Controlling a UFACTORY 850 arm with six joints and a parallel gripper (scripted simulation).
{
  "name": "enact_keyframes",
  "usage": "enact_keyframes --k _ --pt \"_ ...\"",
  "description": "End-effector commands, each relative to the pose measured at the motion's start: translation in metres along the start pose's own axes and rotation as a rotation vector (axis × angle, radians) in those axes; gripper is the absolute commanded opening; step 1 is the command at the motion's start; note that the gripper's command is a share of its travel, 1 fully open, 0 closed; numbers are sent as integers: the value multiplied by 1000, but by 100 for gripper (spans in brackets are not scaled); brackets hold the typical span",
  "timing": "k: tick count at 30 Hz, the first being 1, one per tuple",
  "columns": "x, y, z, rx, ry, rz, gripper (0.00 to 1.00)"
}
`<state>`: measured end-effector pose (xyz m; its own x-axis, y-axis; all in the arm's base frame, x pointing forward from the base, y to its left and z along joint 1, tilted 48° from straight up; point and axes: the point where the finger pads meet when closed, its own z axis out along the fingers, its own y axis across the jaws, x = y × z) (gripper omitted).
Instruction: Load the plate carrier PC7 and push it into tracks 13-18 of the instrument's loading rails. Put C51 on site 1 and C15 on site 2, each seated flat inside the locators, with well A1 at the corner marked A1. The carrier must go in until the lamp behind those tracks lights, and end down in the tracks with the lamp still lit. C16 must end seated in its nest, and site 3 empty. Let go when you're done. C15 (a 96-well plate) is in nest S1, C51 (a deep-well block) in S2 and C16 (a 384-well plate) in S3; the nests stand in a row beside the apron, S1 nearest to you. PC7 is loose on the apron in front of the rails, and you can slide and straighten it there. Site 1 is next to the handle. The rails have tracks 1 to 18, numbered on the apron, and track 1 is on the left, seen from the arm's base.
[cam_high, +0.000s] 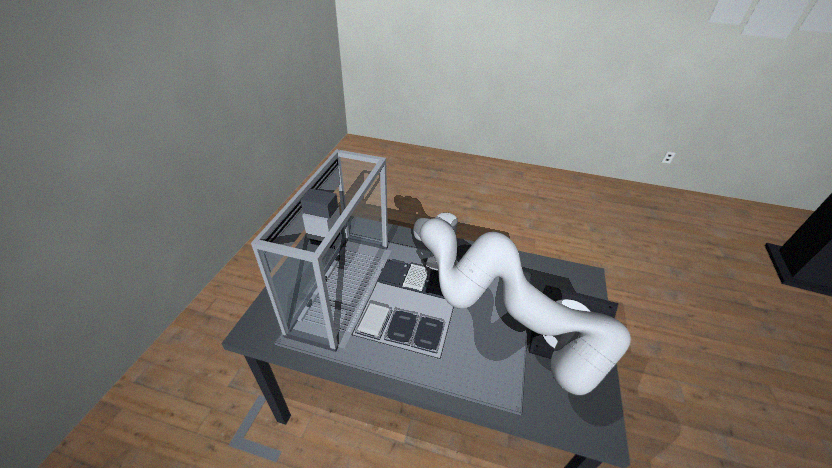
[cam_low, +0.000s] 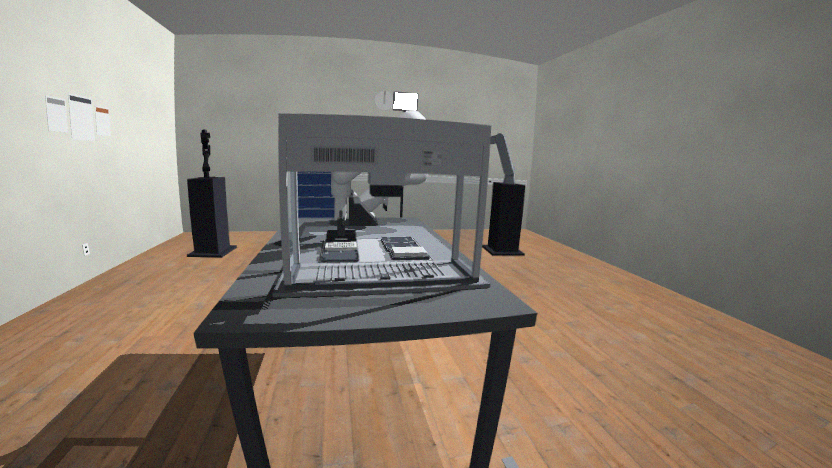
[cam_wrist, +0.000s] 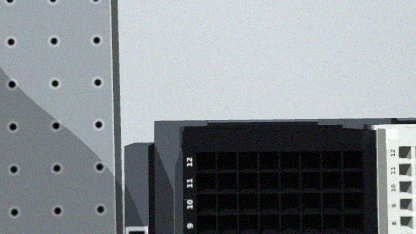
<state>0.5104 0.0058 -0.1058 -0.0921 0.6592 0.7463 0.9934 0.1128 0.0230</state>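
Our pincer hangs spread wide with nothing in it, low over the handle end of PC7. The carrier lies on the apron, short of the rails.

In the wrist view, left of the pincer, lies the perforated table top. A small grey part, which we take for the handle, sits just left of the block. If we push off its middle, we judge the loose carrier could yaw, jam at the rail mouths or enter the wrong tracks.

Directly beneath the pincer sits C51, the dark deep-well block, on site 1. Coming down carelessly, a finger could strike its wall and lift it out of the locators. To the pincer's right is C15, the white plate on site 2. A jolt on entry could unseat it. We cannot read the A1 corners.

Too short a push would leave the lamp dark. We cannot see the lamp.

C16 rests in its nest, well off to the side of the pincer, beside two bare nests.

Everything stands on a dark grey table. Beyond the pincer rises the glass-sided instrument frame. The room has a wooden plank floor and plain pale walls.
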Motion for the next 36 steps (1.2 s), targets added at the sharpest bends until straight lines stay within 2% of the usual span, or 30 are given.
enact_keyframes --k 1,36 --pt "0 1 -10 -1 -1 -1 100" --pt "0 1 -62 -1 -1 -1 100"
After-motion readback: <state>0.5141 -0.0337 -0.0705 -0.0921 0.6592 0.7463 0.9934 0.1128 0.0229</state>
